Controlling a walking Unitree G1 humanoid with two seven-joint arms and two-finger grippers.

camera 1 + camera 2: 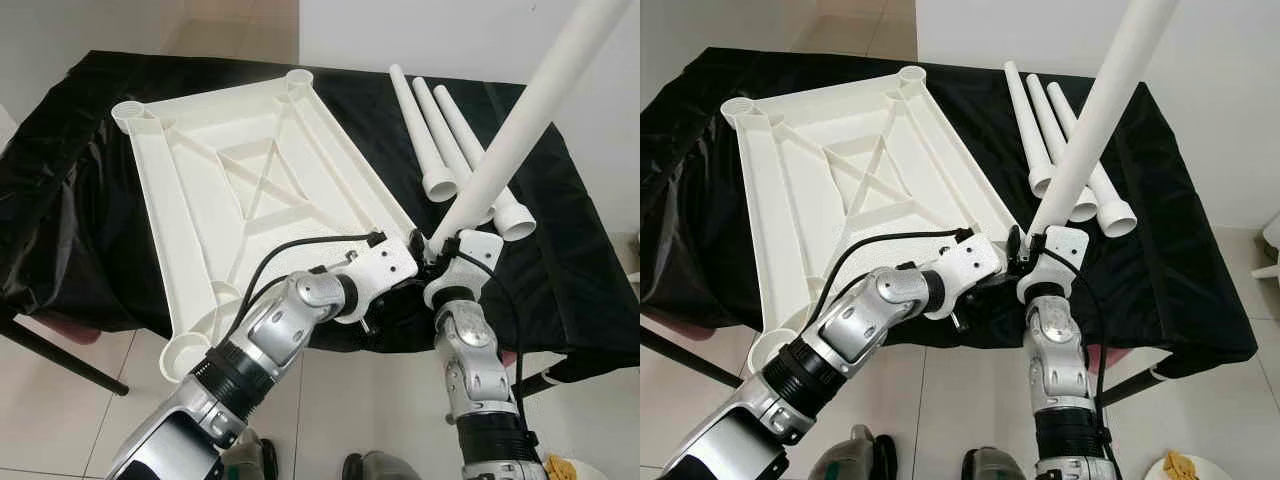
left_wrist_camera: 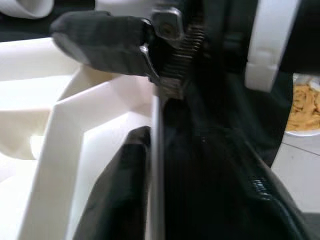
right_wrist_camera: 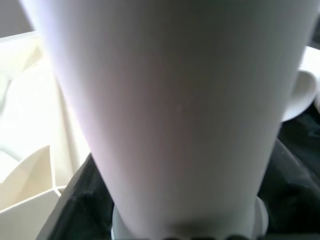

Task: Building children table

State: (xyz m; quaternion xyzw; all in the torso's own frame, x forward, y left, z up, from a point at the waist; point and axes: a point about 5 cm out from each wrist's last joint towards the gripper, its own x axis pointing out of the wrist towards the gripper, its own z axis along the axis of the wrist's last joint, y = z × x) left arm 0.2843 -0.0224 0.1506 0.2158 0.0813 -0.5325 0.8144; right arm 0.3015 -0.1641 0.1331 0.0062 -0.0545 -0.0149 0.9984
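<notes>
Your right gripper [image 1: 437,250] clamps a white table leg [image 1: 520,120], tilted up from the tabletop's near right corner.
Your left gripper [image 1: 412,248] pinches that corner of the upturned white tabletop [image 1: 235,180]; three spare legs [image 1: 450,140] lie on the black-draped desk [image 1: 560,260] by its right edge.

Tabletop [image 1: 240,190] and legs [image 1: 440,140]: smooth matt white plastic. Desk cloth [image 1: 560,260]: glossy, crinkly black. Arms [image 1: 290,320]: shiny silver metal.

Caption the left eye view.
Right gripper seats a white plastic leg at the upturned white tabletop's corner.
</notes>
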